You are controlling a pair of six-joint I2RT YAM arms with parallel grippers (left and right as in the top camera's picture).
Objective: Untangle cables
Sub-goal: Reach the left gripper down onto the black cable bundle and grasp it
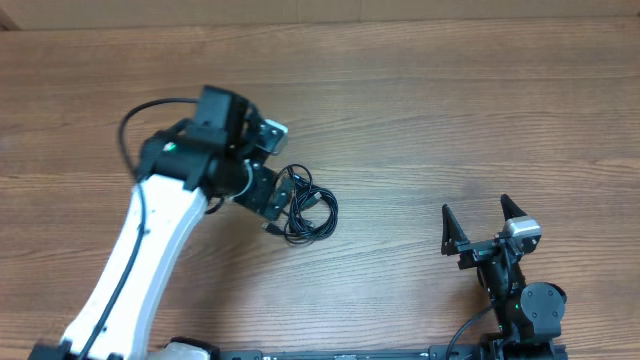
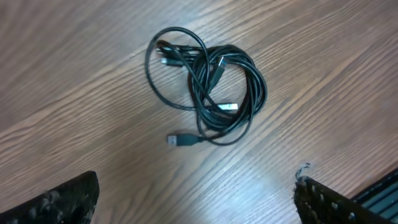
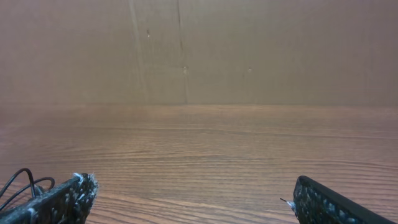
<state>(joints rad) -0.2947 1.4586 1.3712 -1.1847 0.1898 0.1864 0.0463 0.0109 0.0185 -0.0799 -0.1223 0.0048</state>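
Wood worktop [image 1: 450, 120], cables [image 2: 205, 87] bunched centre-left. Approach step: left jaws spread over tangle, right jaws spread, idle. Next: descend, pinch loose plug [image 2: 181, 139].

cables [image 2: 200, 99]: 1 tangle, strand count unclear | plugs [image 2: 182, 139]: 3 clear | left claw [image 2: 196, 199], right claw [image 3: 193, 198]: 2 | table [image 1: 450, 100]: 1

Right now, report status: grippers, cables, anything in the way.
Left gripper open, poised at the cables. Right gripper open, empty, far aside. Cables bunched in one tangle, ungripped. No obstruction seen.
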